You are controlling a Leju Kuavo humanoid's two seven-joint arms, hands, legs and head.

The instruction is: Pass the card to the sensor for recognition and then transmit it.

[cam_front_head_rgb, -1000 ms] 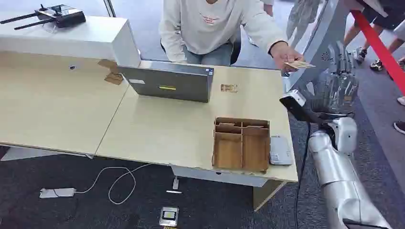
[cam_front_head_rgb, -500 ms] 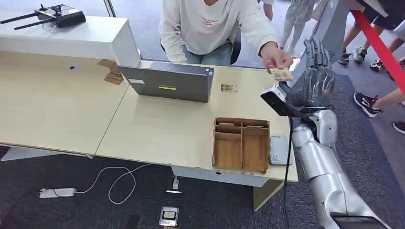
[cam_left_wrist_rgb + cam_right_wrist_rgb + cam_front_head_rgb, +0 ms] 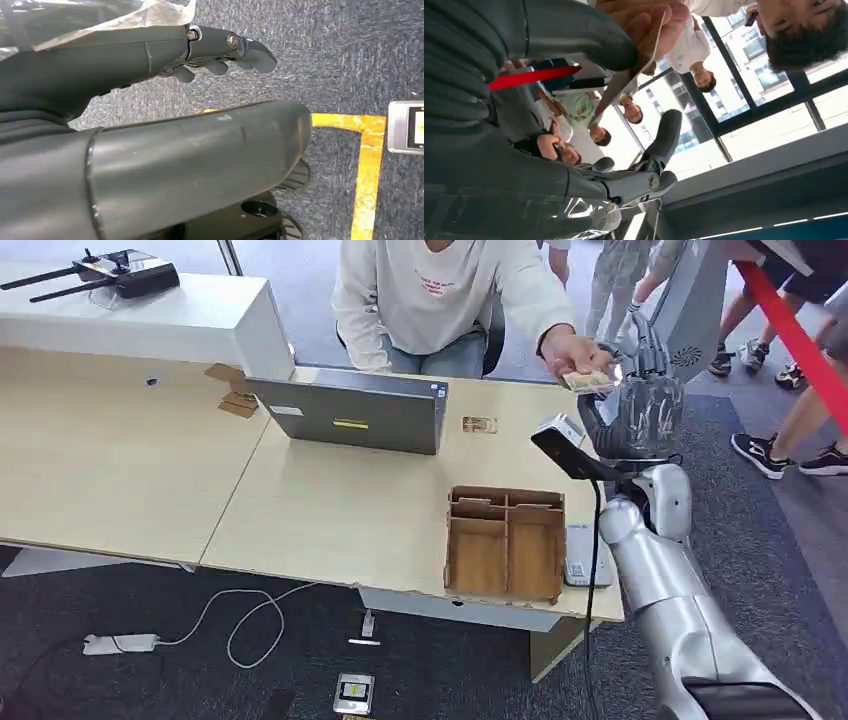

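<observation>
**Card at the right hand's fingertips, in the person's grip**

The right hand (image 3: 645, 400) is raised past the far right corner of the table (image 3: 330, 510), fingers upright and spread. In the right wrist view its thumb (image 3: 574, 35) lies against the card (image 3: 631, 80) while the fingers (image 3: 659, 145) stand well apart from it (whether the thumb presses or merely touches, I cannot tell). The card sits just beside the hand, on its table side, and a person's hand (image 3: 572, 348) pinches its far edge from across the table.

The left hand (image 3: 220, 50) hangs over dark carpet, fingers loosely curled and apart from the thumb, holding nothing. Near it on the floor are a yellow tape line (image 3: 367, 175) and a small grey device (image 3: 406, 127).

Nearer the robot than the right hand and below it, a grey sensor (image 3: 585, 555) lies flat at the table's near right edge, touching the side of a wooden tray (image 3: 505, 540). Farther in from the hand, a second small card (image 3: 479, 425) lies on the table beside a laptop (image 3: 350, 412). Beyond the hand sits the person in a white top (image 3: 440, 290), and a red barrier (image 3: 790, 335) slants past on the hand's outer side.
</observation>
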